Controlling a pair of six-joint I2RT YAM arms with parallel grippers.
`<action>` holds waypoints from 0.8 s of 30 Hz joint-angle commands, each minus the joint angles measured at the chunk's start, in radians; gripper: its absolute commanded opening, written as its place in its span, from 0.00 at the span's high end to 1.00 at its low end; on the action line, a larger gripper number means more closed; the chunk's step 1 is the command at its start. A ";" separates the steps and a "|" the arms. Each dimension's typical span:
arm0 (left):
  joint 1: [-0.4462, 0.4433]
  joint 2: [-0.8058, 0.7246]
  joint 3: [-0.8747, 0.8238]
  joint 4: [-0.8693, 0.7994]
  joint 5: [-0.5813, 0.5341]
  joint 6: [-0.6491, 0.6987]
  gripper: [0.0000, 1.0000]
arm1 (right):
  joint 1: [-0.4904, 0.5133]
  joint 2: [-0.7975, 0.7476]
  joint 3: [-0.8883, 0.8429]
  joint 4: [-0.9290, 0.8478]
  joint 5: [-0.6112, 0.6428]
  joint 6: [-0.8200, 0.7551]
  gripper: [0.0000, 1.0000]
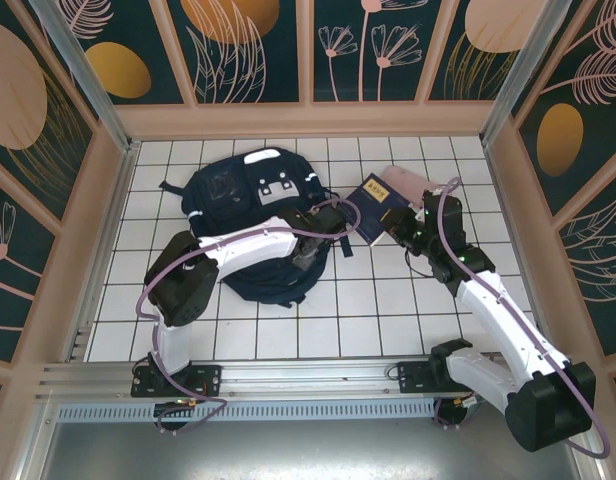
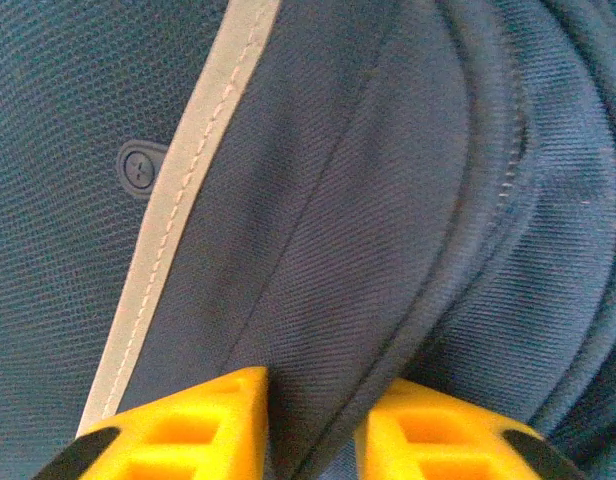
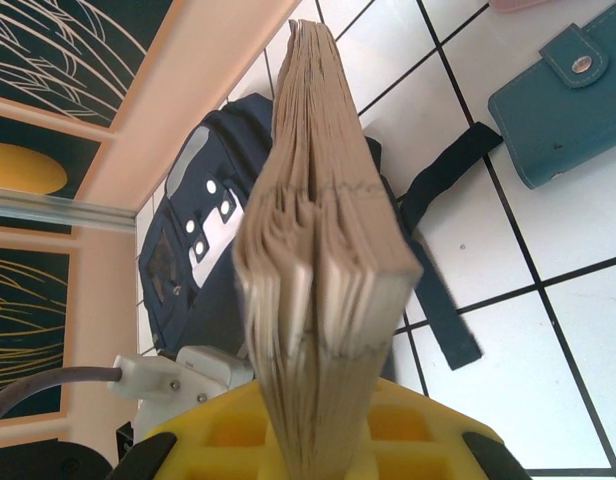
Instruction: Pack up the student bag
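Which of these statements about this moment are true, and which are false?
1. The right gripper holds a book edge-on. True.
2. The student bag stands upright. False: it lies flat on the tiled table.
3. A fold of the student bag's fabric sits between the fingers of the left gripper. True.
4. The book is inside the student bag. False: it is held outside, to the bag's right.
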 commanded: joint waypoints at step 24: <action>0.013 -0.232 0.238 0.071 -0.356 -0.018 1.00 | 0.002 -0.118 -0.002 -0.032 -0.109 -0.016 1.00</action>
